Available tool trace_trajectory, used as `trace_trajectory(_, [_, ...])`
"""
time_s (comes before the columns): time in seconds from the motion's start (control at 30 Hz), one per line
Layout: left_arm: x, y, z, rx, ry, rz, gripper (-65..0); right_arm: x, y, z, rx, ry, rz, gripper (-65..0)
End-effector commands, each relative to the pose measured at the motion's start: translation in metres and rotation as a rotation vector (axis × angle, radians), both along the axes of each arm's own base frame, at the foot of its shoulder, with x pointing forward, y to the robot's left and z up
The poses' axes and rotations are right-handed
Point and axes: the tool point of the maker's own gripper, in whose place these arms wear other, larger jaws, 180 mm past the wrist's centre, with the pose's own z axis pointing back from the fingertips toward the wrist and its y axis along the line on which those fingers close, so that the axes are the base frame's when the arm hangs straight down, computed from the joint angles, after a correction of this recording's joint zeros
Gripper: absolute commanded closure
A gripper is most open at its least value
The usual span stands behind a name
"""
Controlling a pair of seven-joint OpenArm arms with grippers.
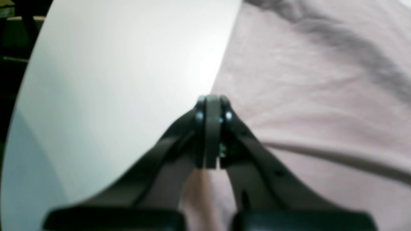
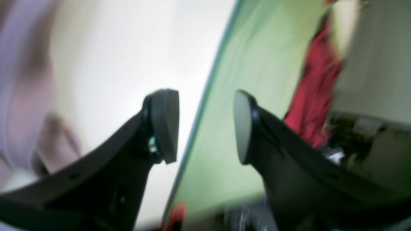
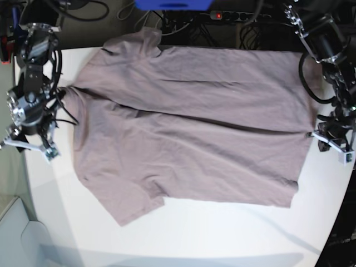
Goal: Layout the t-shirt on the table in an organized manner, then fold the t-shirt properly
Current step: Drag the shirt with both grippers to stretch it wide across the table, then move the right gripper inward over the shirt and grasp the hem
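The mauve-pink t-shirt [image 3: 189,122] lies spread wide and mostly flat on the white table [image 3: 222,233], collar end to the base view's left, hem to its right. One sleeve [image 3: 133,203] points toward the near edge. My left gripper [image 1: 210,100] is shut at the shirt's hem edge [image 1: 221,73], and cloth appears pinched between its tips; the base view shows it as the left gripper [image 3: 318,136] at the right. My right gripper [image 2: 205,125] is open and empty beside the table edge, with the blurred t-shirt [image 2: 19,83] off to its left. The base view has the right gripper [image 3: 30,149] just left of the shirt.
A power strip [image 3: 233,15], cables and a blue object [image 3: 172,4] lie beyond the table's far edge. The right wrist view shows green floor [image 2: 257,64] and something red [image 2: 318,93] past the table edge. Bare tabletop [image 1: 122,64] lies left of the hem.
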Motion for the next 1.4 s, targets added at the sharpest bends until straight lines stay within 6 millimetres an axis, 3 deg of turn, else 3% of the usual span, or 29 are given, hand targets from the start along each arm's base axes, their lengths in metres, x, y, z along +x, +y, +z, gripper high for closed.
trace_trajectory(0.0, [0.007, -0.001, 0.021, 0.012, -0.058, 0.004, -0.1, 0.011, 0.011, 0.005, 0.005, -0.024, 0.042, -28.1])
trace_trajectory(0.13, [0.010, -0.036, 0.029, -0.026, -0.090, -0.019, -0.1, 0.045, 0.051, -0.010, 0.045, 0.012, 0.133, -28.1])
trace_trajectory(0.3, [0.008, -0.072, 0.009, -0.112, -0.074, -0.028, -0.1, 0.072, 0.087, -0.037, 0.132, 0.079, 0.160, -28.1])
trace_trajectory(0.47, [-0.003, -0.070, -0.003, -0.114, -0.045, -0.019, -0.1, 0.082, 0.136, -0.079, 0.208, 0.210, 0.213, -28.1])
trace_trajectory(0.53, [-0.006, -0.058, 0.000, -0.085, -0.040, -0.016, -0.1, 0.082, 0.162, -0.092, 0.248, 0.251, 0.242, -27.9])
trace_trajectory(0.77, [-0.014, -0.047, 0.000, -0.057, -0.022, -0.013, -0.1, 0.083, 0.249, -0.085, 0.407, 0.228, 0.338, -28.1])
trace_trajectory(0.87, [-0.016, -0.046, -0.003, -0.056, -0.011, -0.012, -0.1, 0.072, 0.276, -0.088, 0.383, 0.254, 0.419, -28.1])
trace_trajectory(1.03, [-0.018, -0.052, -0.006, -0.065, -0.007, -0.020, -0.1, 0.028, 0.324, -0.098, 0.326, 0.332, 0.648, -27.9])
trace_trajectory(1.23, [-0.015, -0.056, -0.008, -0.081, -0.008, -0.021, -0.1, -0.001, 0.330, -0.109, 0.350, 0.361, 0.656, -27.7])
trace_trajectory(1.37, [-0.008, -0.069, -0.005, -0.108, -0.032, -0.026, -0.1, -0.033, 0.333, -0.130, 0.377, 0.430, 0.658, -27.7])
